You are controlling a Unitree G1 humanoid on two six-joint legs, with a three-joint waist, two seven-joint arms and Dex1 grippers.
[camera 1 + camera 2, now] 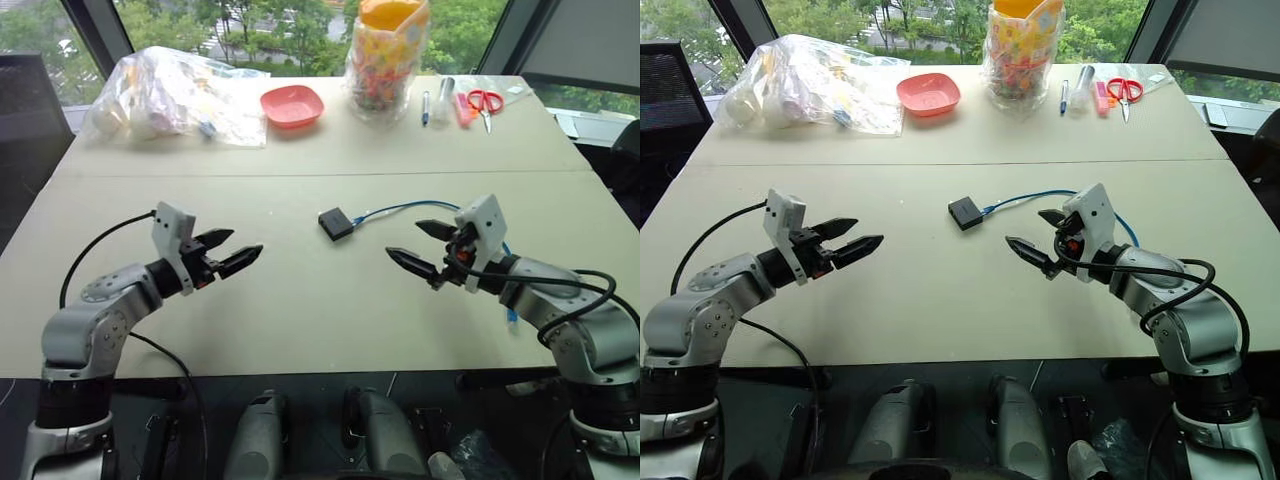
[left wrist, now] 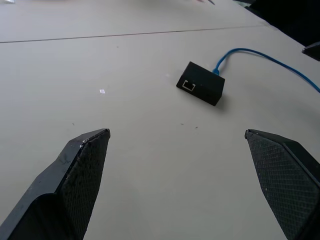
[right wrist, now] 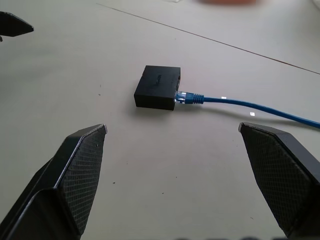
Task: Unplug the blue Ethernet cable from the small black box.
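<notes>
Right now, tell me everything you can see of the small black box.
The small black box is a flat, square block that looks like matte black plastic. It lies flat on the beige table, near the middle, between the two pincers and touched by neither. The blue cable is plugged into one edge by its pale clear plug and trails away toward the robot's right. Another edge shows an empty port outlined in pale metal.

The small black box [image 1: 336,223], flat, square and matte, lies flat near the middle of the bench [image 1: 300,320]. The blue Ethernet cable [image 3: 250,105] is plugged into its edge at about 3 o'clock and curves away toward 4 o'clock.
</notes>
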